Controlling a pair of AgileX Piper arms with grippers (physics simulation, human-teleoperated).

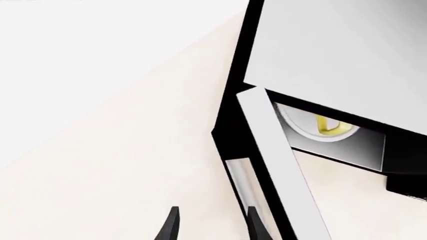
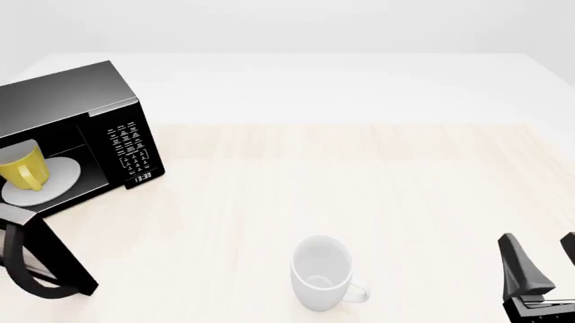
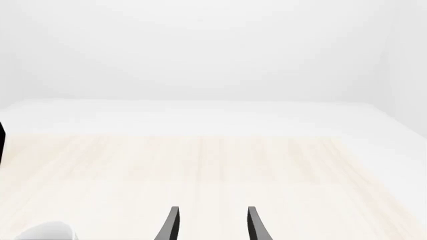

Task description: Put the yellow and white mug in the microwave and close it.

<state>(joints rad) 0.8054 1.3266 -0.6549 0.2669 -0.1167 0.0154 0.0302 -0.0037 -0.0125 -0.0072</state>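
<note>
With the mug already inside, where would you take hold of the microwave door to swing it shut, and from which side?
Judging by its pose, push the microwave door near its free edge, from its outer, left side: it stands wide open, hinged at the left of the microwave. The left gripper is open beside it.

Mugs: two are showing. One yellow and white mug (image 2: pixel 21 167) is sitting on the turntable plate (image 2: pixel 52 180) inside the microwave (image 2: pixel 72 101); one all-white mug (image 2: pixel 322 273) is standing on the table (image 2: pixel 359 175).

Microwaves: one is standing at the table's left, with one door (image 2: pixel 45 259) hanging open.

Turntable plates: one is lying in the cavity.

Button panels: one is showing, with one clock display (image 2: pixel 143 177) below it.

Tables: one is bearing everything.

Grippers: two are appearing, one left gripper (image 1: pixel 212 225) and one right gripper (image 2: pixel 539 259).
</note>
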